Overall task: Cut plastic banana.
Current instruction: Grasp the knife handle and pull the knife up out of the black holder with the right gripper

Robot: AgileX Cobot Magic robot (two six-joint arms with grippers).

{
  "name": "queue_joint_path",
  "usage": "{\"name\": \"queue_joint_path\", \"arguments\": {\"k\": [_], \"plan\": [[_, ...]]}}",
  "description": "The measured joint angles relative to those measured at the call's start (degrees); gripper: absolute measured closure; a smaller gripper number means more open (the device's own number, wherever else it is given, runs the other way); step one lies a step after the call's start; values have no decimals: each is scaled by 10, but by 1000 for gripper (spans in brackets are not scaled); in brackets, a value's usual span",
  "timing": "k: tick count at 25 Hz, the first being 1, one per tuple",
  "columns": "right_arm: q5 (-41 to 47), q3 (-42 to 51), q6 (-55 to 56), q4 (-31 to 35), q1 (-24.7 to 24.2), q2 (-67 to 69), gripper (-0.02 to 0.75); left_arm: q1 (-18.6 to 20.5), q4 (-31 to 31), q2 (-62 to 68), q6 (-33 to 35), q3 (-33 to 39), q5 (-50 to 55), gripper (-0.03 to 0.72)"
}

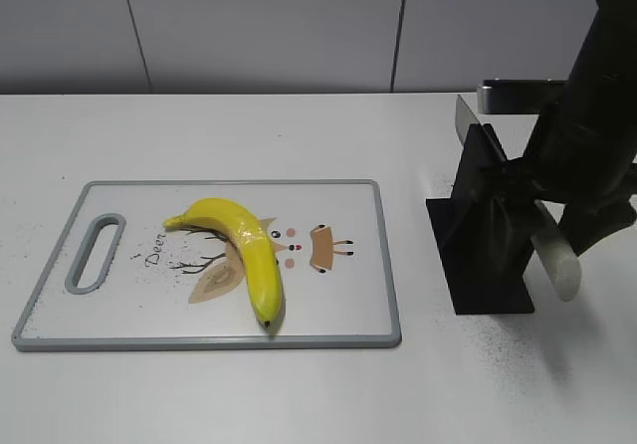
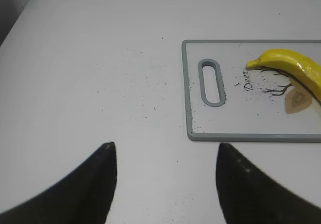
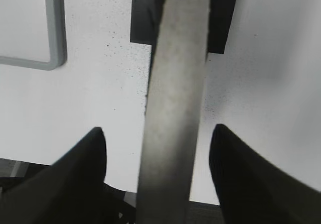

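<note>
A yellow plastic banana (image 1: 247,250) lies on a white cutting board with a grey rim (image 1: 338,339); both also show in the left wrist view, banana (image 2: 296,66) and board (image 2: 225,128). A knife rests in a black stand (image 1: 488,255), its blade tip (image 1: 464,115) pointing up and back and its pale handle (image 1: 557,260) sticking out toward the front. My right gripper (image 3: 158,128) is open, with the handle (image 3: 175,83) between its fingers and a gap on each side. My left gripper (image 2: 166,144) is open and empty over bare table, left of the board.
The board's handle slot (image 1: 95,253) is at its left end. A corner of the board (image 3: 55,33) and the stand's base (image 3: 143,13) show in the right wrist view. Dark specks dot the white table.
</note>
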Motion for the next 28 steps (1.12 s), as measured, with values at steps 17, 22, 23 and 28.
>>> {"name": "queue_joint_path", "arguments": {"k": [17, 22, 23, 28], "plan": [[15, 0, 31, 0, 0, -22, 577, 0, 0, 0, 0, 0, 0, 103], [15, 0, 32, 0, 0, -59, 576, 0, 0, 0, 0, 0, 0, 103], [15, 0, 32, 0, 0, -68, 576, 0, 0, 0, 0, 0, 0, 103], [16, 0, 32, -1, 0, -113, 576, 0, 0, 0, 0, 0, 0, 103]]}}
